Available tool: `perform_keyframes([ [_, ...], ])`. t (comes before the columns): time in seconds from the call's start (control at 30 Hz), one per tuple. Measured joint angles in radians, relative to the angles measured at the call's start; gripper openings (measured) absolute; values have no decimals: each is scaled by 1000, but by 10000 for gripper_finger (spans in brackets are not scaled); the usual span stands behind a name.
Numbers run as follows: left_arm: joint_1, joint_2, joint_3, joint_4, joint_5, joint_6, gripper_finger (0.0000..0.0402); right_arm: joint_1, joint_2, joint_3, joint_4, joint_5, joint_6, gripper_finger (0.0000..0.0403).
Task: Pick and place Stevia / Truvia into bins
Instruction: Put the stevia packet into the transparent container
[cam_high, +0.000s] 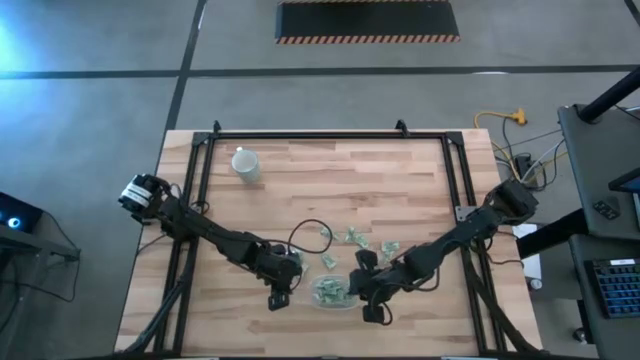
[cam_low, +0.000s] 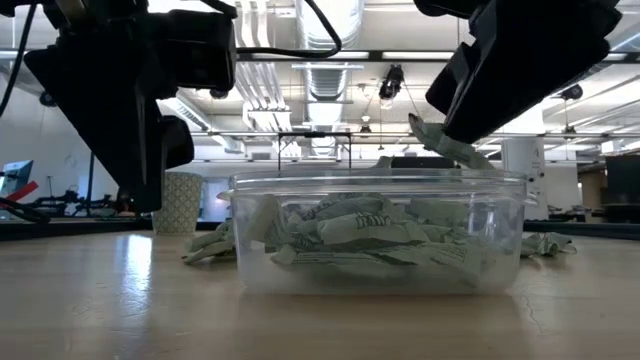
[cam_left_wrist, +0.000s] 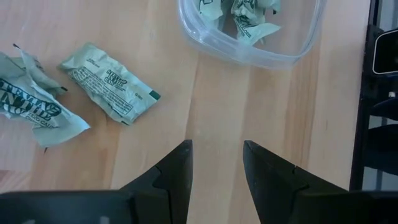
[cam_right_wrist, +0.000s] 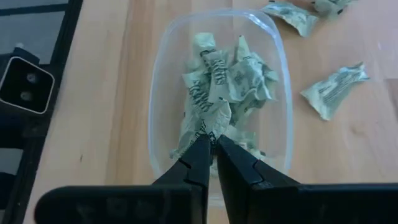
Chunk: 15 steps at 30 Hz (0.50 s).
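Observation:
The clear plastic bin (cam_high: 318, 300) sits near the table's near edge, with several crumpled green-and-white sachets (cam_right_wrist: 214, 74) inside it. More sachets (cam_high: 352, 238) lie loose on the wood just beyond it. My right gripper (cam_right_wrist: 213, 138) hovers over the bin (cam_right_wrist: 157, 93), shut on one sachet. My left gripper (cam_left_wrist: 217, 152) is open just left of the bin (cam_left_wrist: 249, 55), over bare wood, with two loose sachets (cam_left_wrist: 112, 82) on the table in front of it. My right gripper pinches one crumpled sachet by its edge (cam_right_wrist: 212, 124) between the two fingertips, coming from above at a slant. In the low view the sachet (cam_low: 448, 142) sticks out of the fingers above the bin's rim (cam_low: 380, 180), lifted clear.
A white patterned cup (cam_high: 246, 164) stands far off toward the table's far left corner. A black cable loop (cam_high: 310, 232) arcs in the air from the left arm. Black frame rails run along the table's left, right and far sides.

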Motion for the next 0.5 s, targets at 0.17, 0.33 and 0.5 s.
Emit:
perform_keyframes([
  [0.17,0,0,0,0,-3,0,125,0,0,3,-1,0,2,69],
  [0.33,1,0,0,-1,-5,1,125,-4,-3,13,-21,0,6,111],
  [0.5,1,-3,0,-7,-92,1,125,-5,-22,30,-36,34,5,122],
])
